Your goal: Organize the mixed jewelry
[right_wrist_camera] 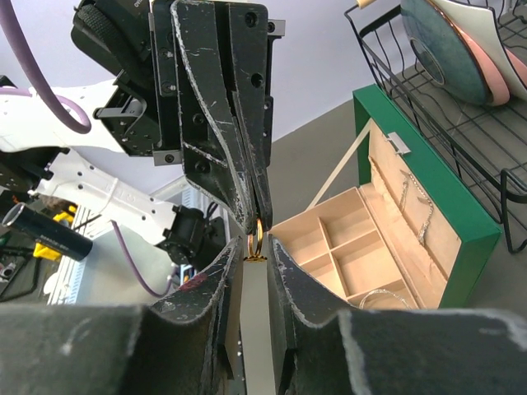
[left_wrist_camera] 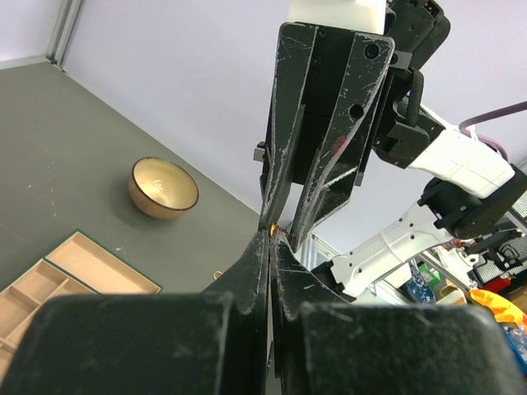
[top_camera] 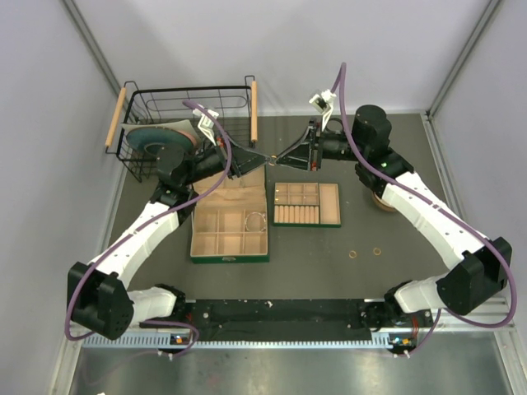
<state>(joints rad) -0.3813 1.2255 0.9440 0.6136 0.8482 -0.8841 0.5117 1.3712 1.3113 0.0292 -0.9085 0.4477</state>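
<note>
Enclosure: dark grey table (top_camera: 329,276) between white walls.
Left gripper (left_wrist_camera: 270,236): clenched on a gold ring (right_wrist_camera: 256,233), held in the air behind the green box (top_camera: 229,259).
Right gripper (right_wrist_camera: 256,259): tip to tip with the left one, fingers narrowed either side of the same ring; whether they press it cannot be told.
Other jewelry: two loose rings (top_camera: 352,253) on bare table right of the box; a silver bracelet (top_camera: 256,220) in a right-hand compartment of the box.
Obstructions: open box lid (top_camera: 239,191) just below the meeting point; beige tray (top_camera: 329,197) beside the box.
Rear left: wire basket (top_camera: 189,89) holding plates, close behind the left wrist.
Right: tan bowl (left_wrist_camera: 163,187), partly under the right arm.
Open room: bare table between the tray and the near edge.
</note>
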